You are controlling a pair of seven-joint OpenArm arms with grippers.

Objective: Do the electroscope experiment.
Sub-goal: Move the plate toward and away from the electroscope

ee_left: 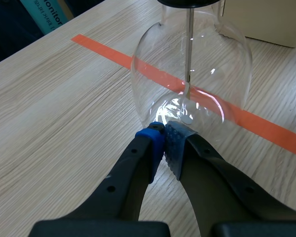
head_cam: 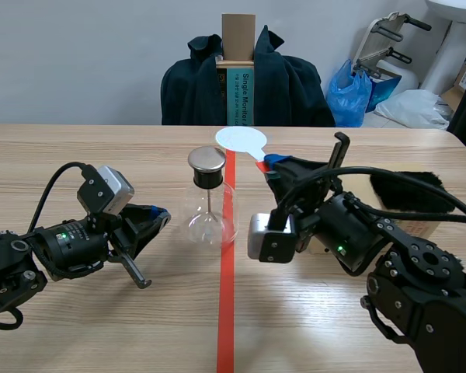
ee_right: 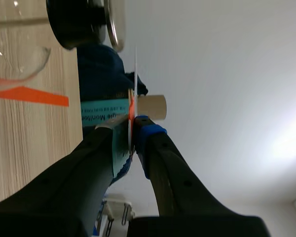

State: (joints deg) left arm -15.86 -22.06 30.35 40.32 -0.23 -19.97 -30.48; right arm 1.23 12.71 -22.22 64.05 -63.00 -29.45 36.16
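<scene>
Electroscope flask (head_cam: 210,221): clear glass, upright on the orange-red tape line (head_cam: 226,311) near the middle of the wooden table (head_cam: 101,326). A black stopper (head_cam: 206,179) sits in its neck, a round metal plate (head_cam: 206,158) lies on top, and a thin rod (ee_left: 189,44) hangs down inside.

Left gripper (ee_left: 165,131): clenched on nothing, with the blue pad (ee_left: 152,145) pressed against the grey dotted one. It is low over the table, with its tips a little short of the flask's lower wall on the left arm's side.

Right gripper (ee_right: 132,123): grasping the paddle by its orange-red handle (head_cam: 262,165), fingers closed on it from both sides. It is raised off the table, beside the flask on the right arm's side and farther from the robot.

Paddle disc (head_cam: 241,138): white and round, held up ahead of the right fingers. It is near the metal plate and apart from it. The right wrist view shows it edge-on as a thin line.

Fur piece (head_cam: 408,190): dark and fluffy, lying on a pale box (head_cam: 423,227) behind the right arm.

Background: a dark jacket (head_cam: 291,85) draped over a chair, a teal box (head_cam: 237,97) and a blue plastic bag (head_cam: 349,93).
</scene>
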